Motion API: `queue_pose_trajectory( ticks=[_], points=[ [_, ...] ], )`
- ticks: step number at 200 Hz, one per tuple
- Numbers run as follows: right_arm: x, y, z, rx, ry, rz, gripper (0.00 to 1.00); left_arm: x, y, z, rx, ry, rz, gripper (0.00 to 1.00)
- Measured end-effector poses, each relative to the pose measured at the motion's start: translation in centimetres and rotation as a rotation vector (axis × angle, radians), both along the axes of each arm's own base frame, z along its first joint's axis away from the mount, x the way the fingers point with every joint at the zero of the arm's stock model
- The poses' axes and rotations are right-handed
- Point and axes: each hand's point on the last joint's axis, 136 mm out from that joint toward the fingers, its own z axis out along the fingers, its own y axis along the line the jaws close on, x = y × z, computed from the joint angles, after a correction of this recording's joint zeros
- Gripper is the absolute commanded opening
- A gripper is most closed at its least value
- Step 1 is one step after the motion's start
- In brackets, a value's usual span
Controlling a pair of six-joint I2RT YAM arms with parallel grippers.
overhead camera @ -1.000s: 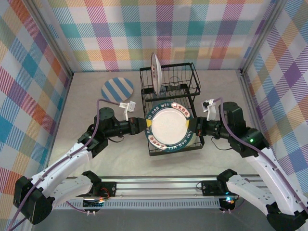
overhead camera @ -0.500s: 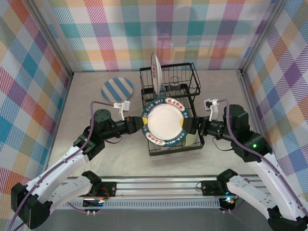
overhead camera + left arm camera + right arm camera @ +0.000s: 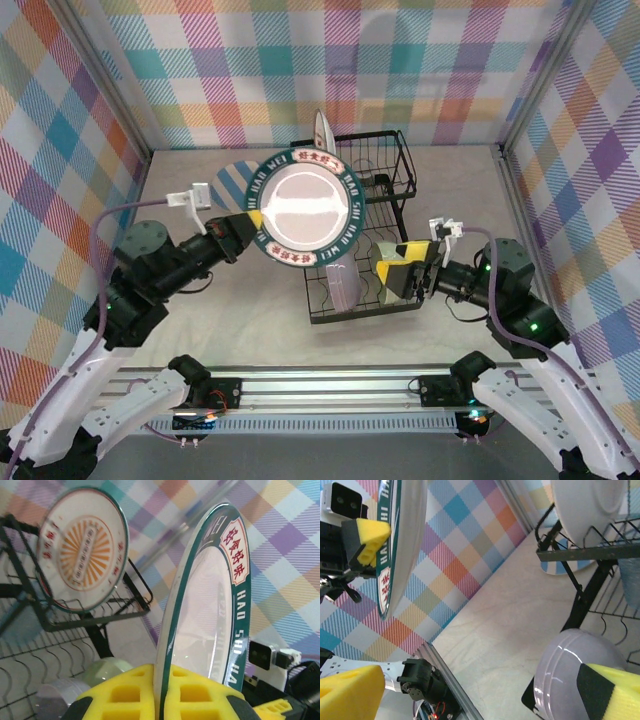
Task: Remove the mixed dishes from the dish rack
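Left hand (image 3: pixel 252 217) is clamped on the rim of a green-rimmed plate (image 3: pixel 305 208), holding it in the air at the rack's (image 3: pixel 380 160) 10 o'clock. Right hand (image 3: pixel 400 268) gapes wide and empty at the rack's 4 o'clock, near the lavender bowl (image 3: pixel 342 285) in the lower tray. Sunburst plate (image 3: pixel 82 555) stands upright in the upper basket. Striped plate (image 3: pixel 222 185) lies flat on the tabletop (image 3: pixel 260 322), out at 10 o'clock.

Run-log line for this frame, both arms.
left fingers: shut on green-rimmed plate, aloft left of dish rack | right fingers: open, by lavender bowl | sunburst plate: upright in upper basket
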Motion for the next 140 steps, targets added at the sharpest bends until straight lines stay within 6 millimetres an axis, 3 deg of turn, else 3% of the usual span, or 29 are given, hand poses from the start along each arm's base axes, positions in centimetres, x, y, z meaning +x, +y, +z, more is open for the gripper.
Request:
queue_pose_trajectory(
  ticks=[29,84,140],
  points=[
    [0.3,0.7,-0.7,0.010,-0.034,0.034,0.99,1.0,1.8,0.6,0.044,0.014,0.094,0.00],
    [0.4,1.8,-1.0,0.039,-0.124,0.099,0.99,4.7,4.7,1.0,0.080,0.081,0.247,0.00],
    [-0.1,1.7,-1.9,0.045,-0.194,0.112,0.99,9.6,10.0,0.4,-0.035,0.174,0.396,0.00]
  ],
)
